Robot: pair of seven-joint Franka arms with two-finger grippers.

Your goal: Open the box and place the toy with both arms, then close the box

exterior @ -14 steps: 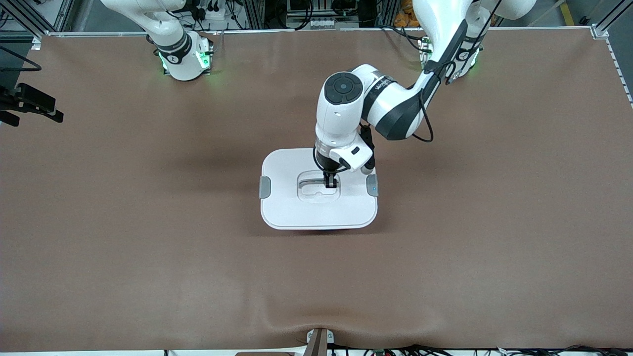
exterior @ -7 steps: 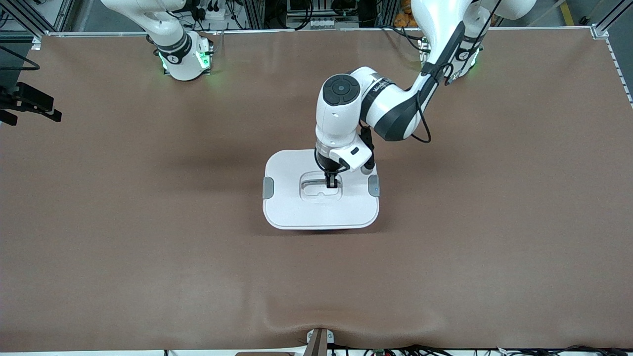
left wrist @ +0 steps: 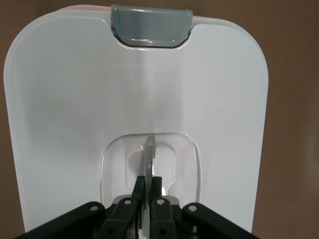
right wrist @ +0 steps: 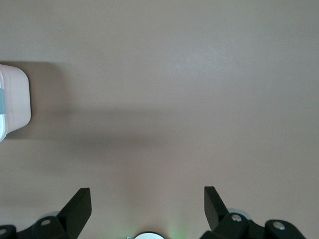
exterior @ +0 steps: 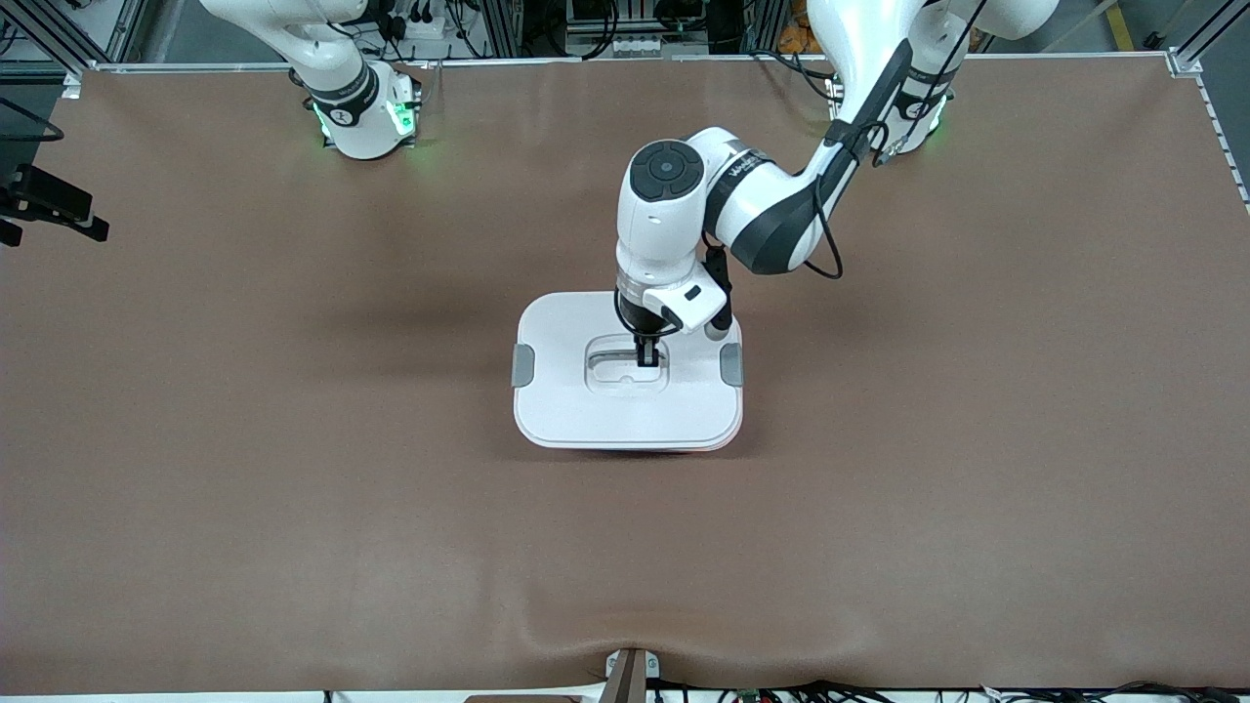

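Note:
The box's white lid (exterior: 625,415) lies flat over the pinkish tub in the middle of the table. Only a thin pink edge of the tub (exterior: 688,448) shows under the lid's side nearer the front camera. My left gripper (exterior: 646,359) is shut on the thin upright handle (left wrist: 148,149) in the lid's recessed centre; the wrist view shows its fingertips (left wrist: 140,185) pinching the handle. Grey clips (exterior: 523,365) (exterior: 731,364) sit at the lid's two ends. My right gripper (right wrist: 148,209) is open and empty, high over bare table near its base. The toy is hidden.
The brown mat (exterior: 293,469) covers the whole table. In the right wrist view a corner of the box (right wrist: 15,99) shows at the edge. A black part of the right arm (exterior: 44,207) hangs at the table's right-arm end.
The lid, held by my left gripper, shifted slightly toward the left arm's end, then back toward the right arm's end. A pink tub edge now shows. The right arm's black part drifted outward.

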